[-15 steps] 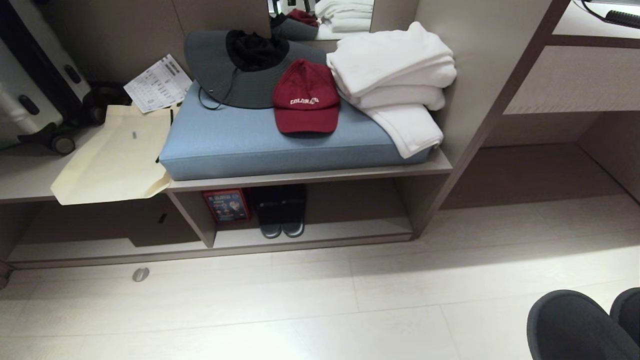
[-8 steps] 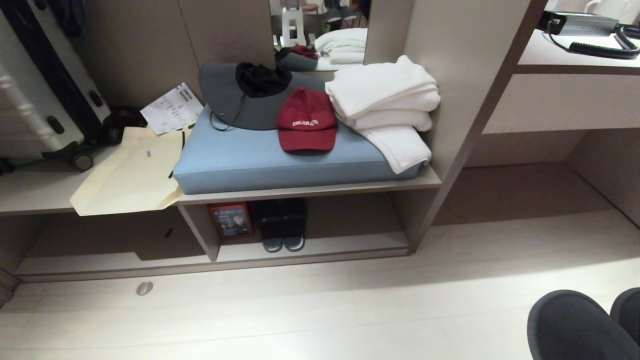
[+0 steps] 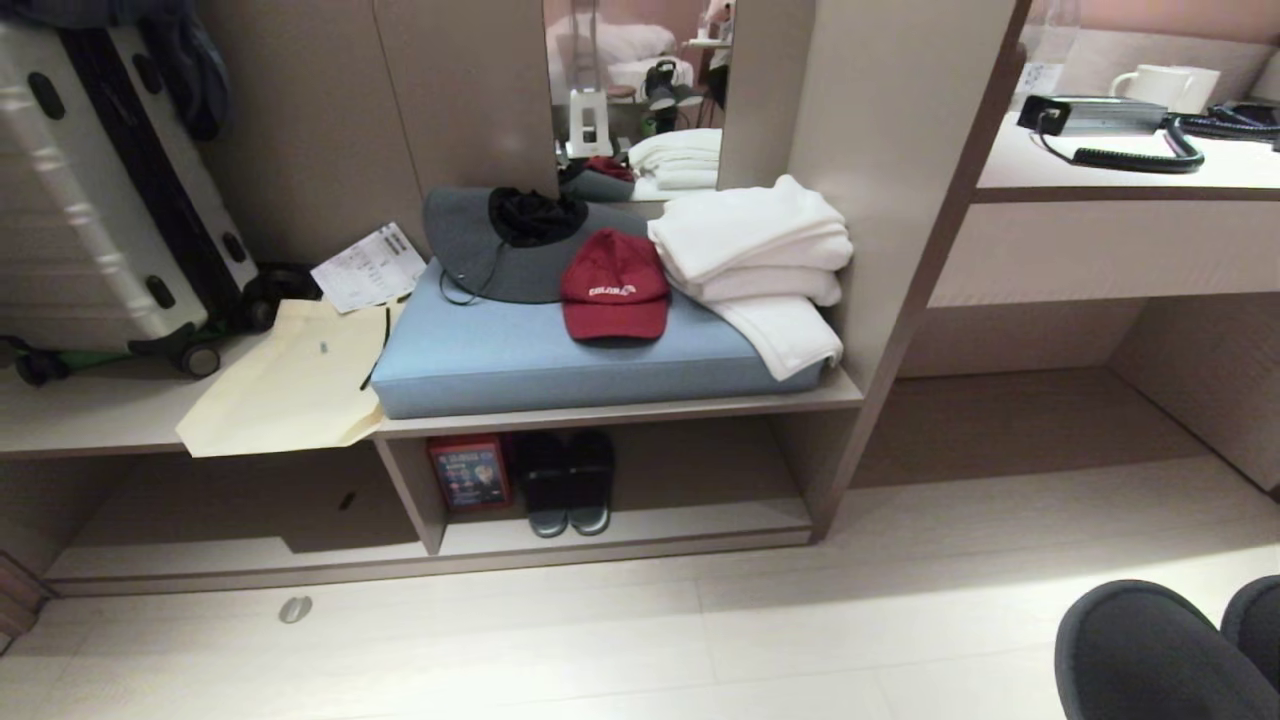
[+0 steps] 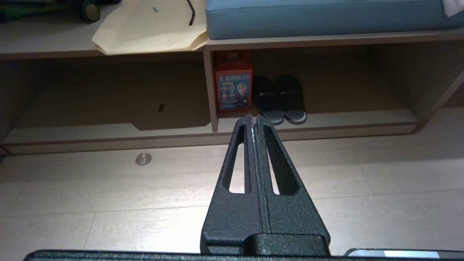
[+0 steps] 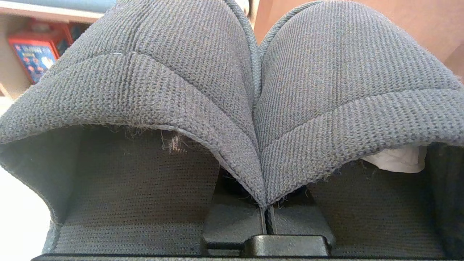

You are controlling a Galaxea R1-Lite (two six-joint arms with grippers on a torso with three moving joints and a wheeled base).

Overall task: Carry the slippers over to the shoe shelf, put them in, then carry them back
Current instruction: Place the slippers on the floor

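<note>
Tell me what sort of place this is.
Probably a hotel room's entry wardrobe area: a suitcase on the luggage bench, folded white towels on a cushioned seat, and a phone handset on the desk.

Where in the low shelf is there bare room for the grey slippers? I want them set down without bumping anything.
The shoe shelf is bare from the dark slippers across to its right wall. Its left end is crowded: a red box against the divider, the dark pair right beside it. The right gripper holds the grey slippers pinched together.
</note>
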